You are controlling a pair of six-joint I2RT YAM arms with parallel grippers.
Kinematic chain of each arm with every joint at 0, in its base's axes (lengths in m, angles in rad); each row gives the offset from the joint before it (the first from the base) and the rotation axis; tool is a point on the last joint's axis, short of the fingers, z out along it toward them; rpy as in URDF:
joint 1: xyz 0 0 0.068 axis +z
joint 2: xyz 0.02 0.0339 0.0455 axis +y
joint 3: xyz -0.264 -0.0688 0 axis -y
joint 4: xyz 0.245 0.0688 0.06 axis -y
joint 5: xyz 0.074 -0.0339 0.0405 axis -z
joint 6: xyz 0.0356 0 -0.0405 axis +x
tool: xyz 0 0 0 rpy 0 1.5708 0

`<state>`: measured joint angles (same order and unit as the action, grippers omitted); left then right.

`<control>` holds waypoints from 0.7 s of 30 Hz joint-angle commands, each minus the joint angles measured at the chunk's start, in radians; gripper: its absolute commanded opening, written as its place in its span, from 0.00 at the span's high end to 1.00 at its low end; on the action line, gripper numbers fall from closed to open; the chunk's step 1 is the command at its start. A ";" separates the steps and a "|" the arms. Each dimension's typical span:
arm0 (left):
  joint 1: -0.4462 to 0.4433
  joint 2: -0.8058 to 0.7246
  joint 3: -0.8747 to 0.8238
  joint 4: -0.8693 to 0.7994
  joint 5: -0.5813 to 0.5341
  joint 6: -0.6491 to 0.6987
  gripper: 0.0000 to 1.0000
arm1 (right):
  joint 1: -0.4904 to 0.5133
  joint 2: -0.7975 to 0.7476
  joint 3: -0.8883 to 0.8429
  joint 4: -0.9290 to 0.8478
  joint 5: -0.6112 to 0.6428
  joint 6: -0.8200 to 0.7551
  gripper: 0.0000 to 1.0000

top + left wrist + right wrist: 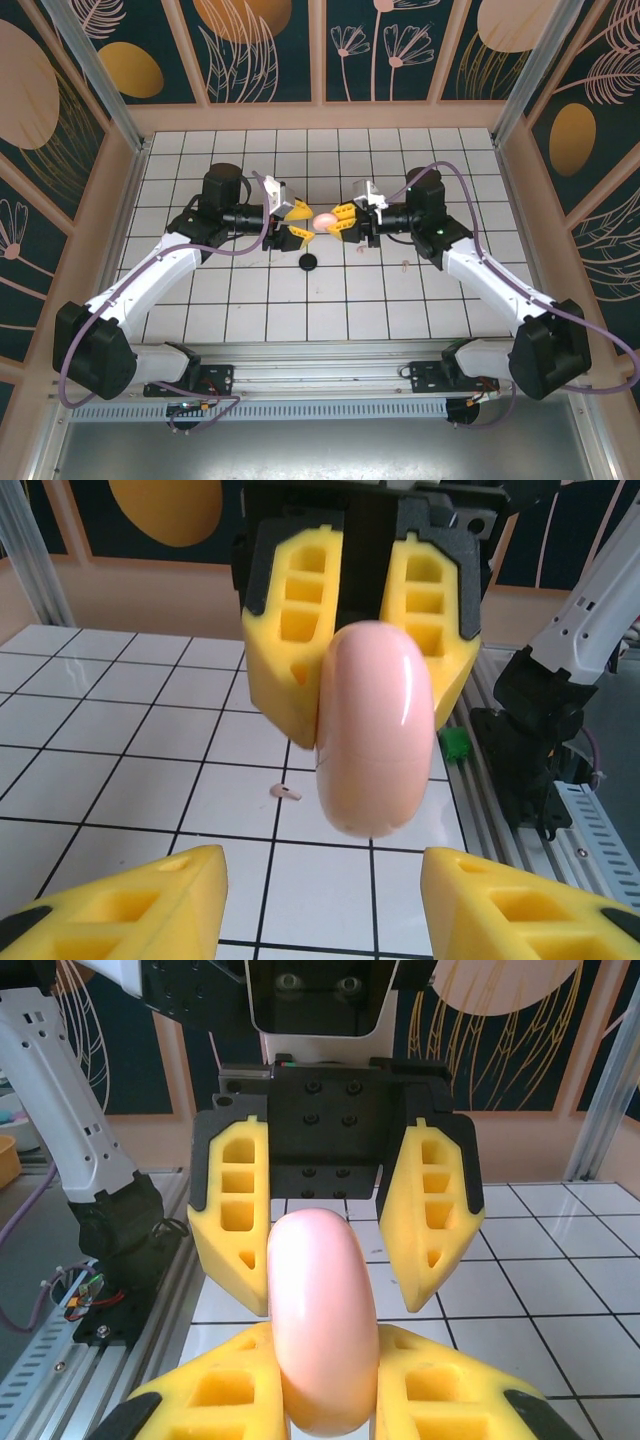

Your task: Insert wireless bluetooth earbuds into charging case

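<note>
Item 1: pink charging case (375, 730), held up above the table (250, 300) between both arms. I see the right gripper (325, 1332) pinching it. The left gripper (322, 860) is spread, clear of the case.
Item 2: two pink earbuds (287, 792), loose on the tiles.

High behind the near edge, one camera looks down over the tiled table (250, 300). The wrist cameras face each other close up, sharing the pink case (375, 730).

Our left arm (150, 275) and right arm (490, 275) reach from the table's (250, 320) near edge, grippers facing mid-table. Our left gripper (304, 224) gapes; our right gripper (338, 219) clamps the pink case (325, 220).
</note>
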<state>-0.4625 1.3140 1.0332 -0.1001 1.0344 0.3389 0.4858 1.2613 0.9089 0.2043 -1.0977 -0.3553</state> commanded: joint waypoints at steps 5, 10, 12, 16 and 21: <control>-0.005 -0.002 0.002 0.051 0.056 -0.034 0.52 | 0.025 0.033 0.029 0.047 0.016 0.012 0.90; -0.006 -0.002 -0.002 0.050 0.054 -0.031 0.56 | 0.031 0.044 0.034 0.064 0.025 0.018 0.90; -0.007 -0.002 -0.002 0.048 0.052 -0.032 0.57 | 0.034 0.049 0.034 0.073 0.025 0.022 0.90; -0.009 0.002 -0.001 0.043 0.050 -0.026 0.71 | 0.039 0.059 0.039 0.090 0.026 0.030 0.90; -0.009 -0.002 0.005 0.028 0.046 -0.015 0.83 | 0.042 0.072 0.049 0.084 0.025 0.030 0.89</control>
<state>-0.4610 1.3144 1.0328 -0.0792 1.0500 0.3126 0.5140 1.3212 0.9157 0.2443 -1.0706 -0.3305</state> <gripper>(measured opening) 0.194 0.195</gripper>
